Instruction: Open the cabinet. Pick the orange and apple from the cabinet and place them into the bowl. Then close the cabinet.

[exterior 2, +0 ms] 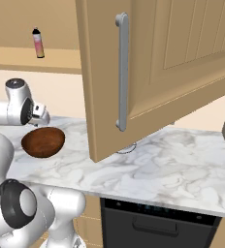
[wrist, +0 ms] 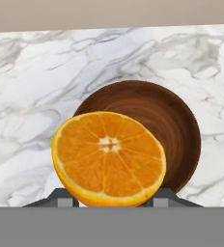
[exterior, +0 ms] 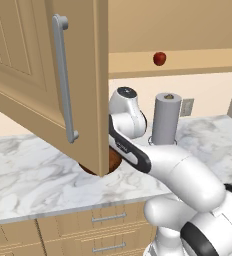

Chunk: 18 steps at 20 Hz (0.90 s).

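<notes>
In the hand view a cut orange [wrist: 109, 157] shows its bright face between my gripper's [wrist: 115, 198] two fingertips, held just above the dark wooden bowl [wrist: 174, 120] on the marble counter. The gripper is shut on the orange. From the right base view my hand [exterior 2: 38, 116] hovers over the bowl [exterior 2: 43, 142]. The bowl [exterior: 113, 160] is mostly hidden behind the open cabinet door [exterior: 38, 75] in the left base view. The red apple [exterior: 159, 58] rests on the cabinet's shelf, above and to the right of the arm.
The open cabinet door [exterior 2: 182, 63] swings out over the counter beside the arm. A grey paper towel roll [exterior: 166, 119] stands to the right of the bowl. A small bottle [exterior 2: 38, 42] sits on the shelf. Drawers [exterior: 108, 217] and a dark dishwasher [exterior 2: 158, 223] lie under the counter.
</notes>
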Tool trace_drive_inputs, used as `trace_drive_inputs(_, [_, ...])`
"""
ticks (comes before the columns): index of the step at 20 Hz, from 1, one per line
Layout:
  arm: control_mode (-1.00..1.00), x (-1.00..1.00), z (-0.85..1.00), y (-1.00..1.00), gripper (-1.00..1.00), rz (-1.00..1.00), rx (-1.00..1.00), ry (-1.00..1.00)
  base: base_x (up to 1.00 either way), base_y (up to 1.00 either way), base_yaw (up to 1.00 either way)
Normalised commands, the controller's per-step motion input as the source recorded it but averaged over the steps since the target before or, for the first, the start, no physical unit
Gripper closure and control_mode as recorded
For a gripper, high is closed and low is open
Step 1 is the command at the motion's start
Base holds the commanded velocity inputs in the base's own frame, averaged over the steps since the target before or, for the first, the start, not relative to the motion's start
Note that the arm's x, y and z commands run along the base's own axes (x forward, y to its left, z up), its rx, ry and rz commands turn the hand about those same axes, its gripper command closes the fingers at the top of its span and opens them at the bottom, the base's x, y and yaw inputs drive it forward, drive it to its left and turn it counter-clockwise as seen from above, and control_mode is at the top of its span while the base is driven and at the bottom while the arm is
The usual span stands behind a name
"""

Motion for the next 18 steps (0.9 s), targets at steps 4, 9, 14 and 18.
trace_drive_inputs(4, [-1.0, 0.02, -0.44, 0.0, 1.0, 0.0, 0.03, 0.04, 0.0, 0.0, 0.0])
trace_drive_inputs(9, [-1.0, 0.13, -0.45, 0.0, 1.0, 0.0, 0.01, 0.0, 0.0, 0.0, 0.0])
trace_drive_inputs(14, [-1.0, 0.18, -0.41, 0.0, 1.0, 0.0, 0.0, 0.0, 0.0, 0.0, 0.0])
trace_drive_inputs(18, [-1.0, 0.32, -0.29, 0.03, 1.0, 0.0, 0.0, 0.01, 0.0, 0.0, 0.0])
